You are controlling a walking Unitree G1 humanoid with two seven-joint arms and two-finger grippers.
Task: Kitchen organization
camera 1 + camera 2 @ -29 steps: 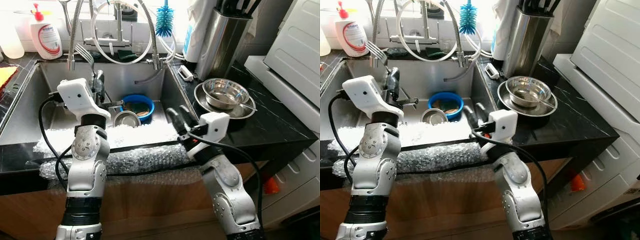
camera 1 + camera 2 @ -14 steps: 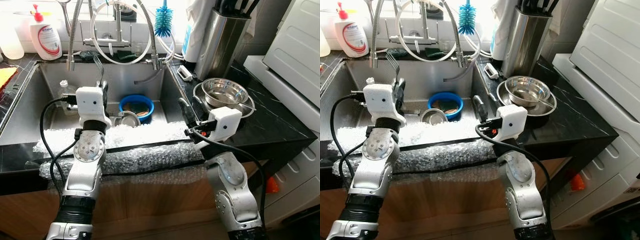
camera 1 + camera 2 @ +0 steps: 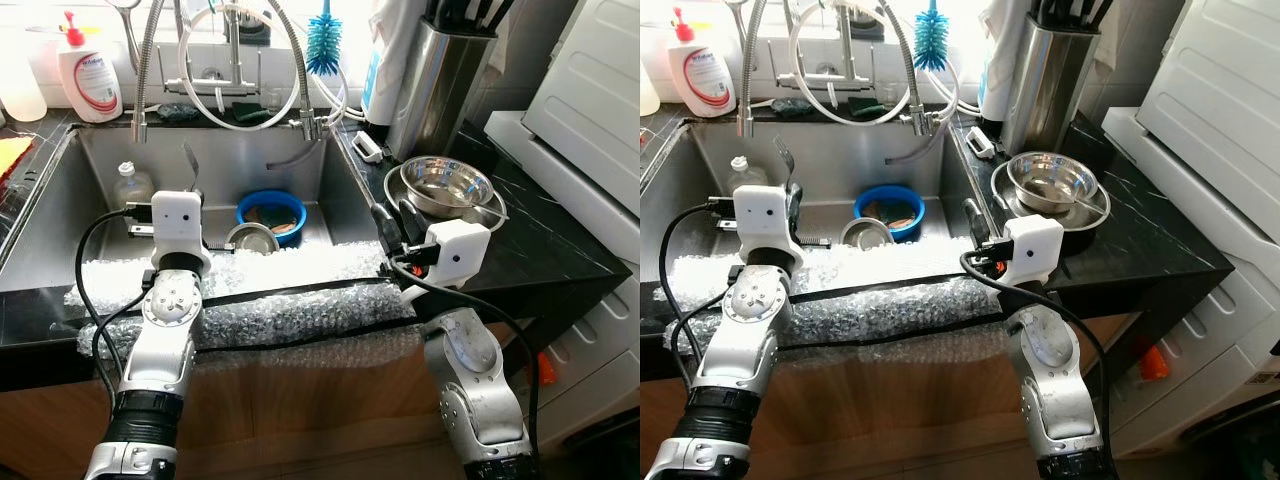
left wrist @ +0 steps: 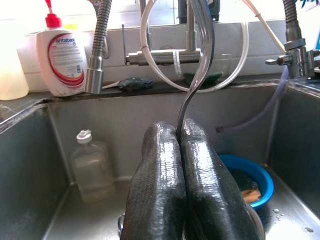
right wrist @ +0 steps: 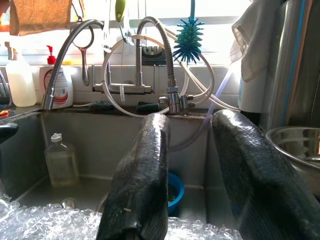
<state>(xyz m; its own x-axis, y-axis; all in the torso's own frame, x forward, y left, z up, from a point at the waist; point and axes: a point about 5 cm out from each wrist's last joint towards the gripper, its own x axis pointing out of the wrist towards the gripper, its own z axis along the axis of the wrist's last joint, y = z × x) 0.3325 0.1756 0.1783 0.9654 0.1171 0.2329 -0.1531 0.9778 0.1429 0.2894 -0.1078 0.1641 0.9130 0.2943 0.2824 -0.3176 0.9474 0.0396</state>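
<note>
A fork (image 4: pixel 196 65) stands tines-up over the sink (image 3: pixel 60 215), its handle pinched between the closed fingers of the left gripper (image 4: pixel 181 145). Beyond it in the basin sit a blue bowl (image 3: pixel 272 211), a small steel bowl (image 3: pixel 251 238) and a clear bottle (image 3: pixel 133 184). The right gripper (image 3: pixel 397 222), fingers apart and holding nothing, hovers at the sink's right edge beside the steel bowl on a plate (image 3: pixel 447 186) on the black counter (image 3: pixel 540 240).
</note>
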